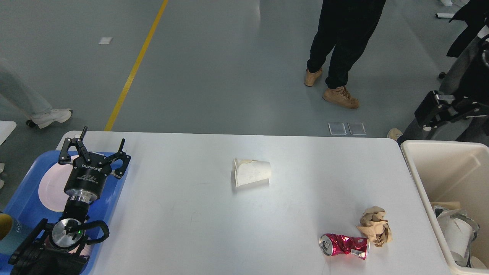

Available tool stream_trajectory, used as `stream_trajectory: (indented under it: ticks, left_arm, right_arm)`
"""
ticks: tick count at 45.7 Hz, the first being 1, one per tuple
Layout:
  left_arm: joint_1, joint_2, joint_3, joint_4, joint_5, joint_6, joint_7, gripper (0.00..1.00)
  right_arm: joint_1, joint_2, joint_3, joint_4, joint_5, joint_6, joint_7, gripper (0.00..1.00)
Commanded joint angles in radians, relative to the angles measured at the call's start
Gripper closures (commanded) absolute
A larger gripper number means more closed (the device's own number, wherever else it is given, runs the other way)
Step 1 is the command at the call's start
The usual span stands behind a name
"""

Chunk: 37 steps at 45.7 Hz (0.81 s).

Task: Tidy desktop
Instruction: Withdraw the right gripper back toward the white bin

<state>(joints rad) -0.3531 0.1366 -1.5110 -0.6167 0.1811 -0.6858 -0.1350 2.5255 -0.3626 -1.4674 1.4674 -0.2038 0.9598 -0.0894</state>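
Now our left tool (95, 149) hovers wide and empty over the tray (114, 191), and three bits of rubbish lie on the surface (183, 214), so reaching the cup (252, 172) seems next.

Bright, even overhead light fills the view. The white counter (191, 214) shows a mild sheen and only soft, short shadows (clearest beside the paper cup (251, 172)). Focus is sharp throughout, without motion blur.
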Motion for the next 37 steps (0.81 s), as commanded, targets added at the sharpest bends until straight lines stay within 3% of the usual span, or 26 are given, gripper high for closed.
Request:
stream_trajectory:
  ticks: [1,3,13,29,37]
  left_arm:
    - [0.000,0.000,0.000,0.000,0.000,0.000,0.000,0.04]
    - [-0.001,0.000,0.000,0.000,0.000,0.002,0.000,0.04]
    - [-0.001,0.000,0.000,0.000,0.000,0.002,-0.002,0.04]
    - [0.000,0.000,0.000,0.000,0.000,0.002,-0.002,0.04]
    - [0.000,0.000,-0.001,0.000,0.000,0.003,-0.002,0.04]
  right_arm:
    - [0.111,-0.016,-0.053,0.086,0.043,0.000,0.037,0.00]
    - [0.145,-0.016,-0.073,0.106,0.046,0.000,0.052,0.00]
    - [0.154,-0.022,-0.142,0.117,0.031,0.000,0.043,0.00]
    - [0.019,-0.134,-0.148,0.117,0.003,0.000,0.042,0.02]
    - [-0.102,-0.207,-0.139,0.114,0.003,-0.168,0.042,0.01]
